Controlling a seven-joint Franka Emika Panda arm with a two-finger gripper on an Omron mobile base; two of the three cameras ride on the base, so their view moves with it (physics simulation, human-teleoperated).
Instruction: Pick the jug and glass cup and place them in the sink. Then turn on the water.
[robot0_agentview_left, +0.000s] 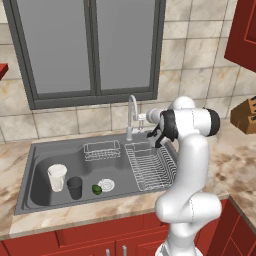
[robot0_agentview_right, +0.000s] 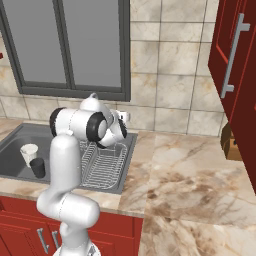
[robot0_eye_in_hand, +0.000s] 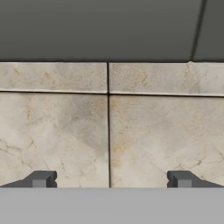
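The pale translucent jug (robot0_agentview_left: 57, 177) and small dark glass cup (robot0_agentview_left: 75, 187) stand in the left basin of the grey steel sink (robot0_agentview_left: 35, 156). The gripper (robot0_eye_in_hand: 111, 179), jaws wide and empty, faces the tiled wall; it should approach the curved chrome tap (robot0_agentview_left: 132, 116) slowly and nudge its lever squarely.

A home kitchen: a two-basin steel sink (robot0_agentview_left: 40, 165) with a curved chrome tap (robot0_agentview_left: 132, 114) set in a marble counter (robot0_agentview_right: 190, 175), red cabinets (robot0_agentview_right: 235, 65) at three o'clock, a window (robot0_agentview_left: 90, 50) at twelve o'clock above beige wall tiles (robot0_eye_in_hand: 109, 131).

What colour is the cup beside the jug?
Near-black cup, clearest in the left base view.
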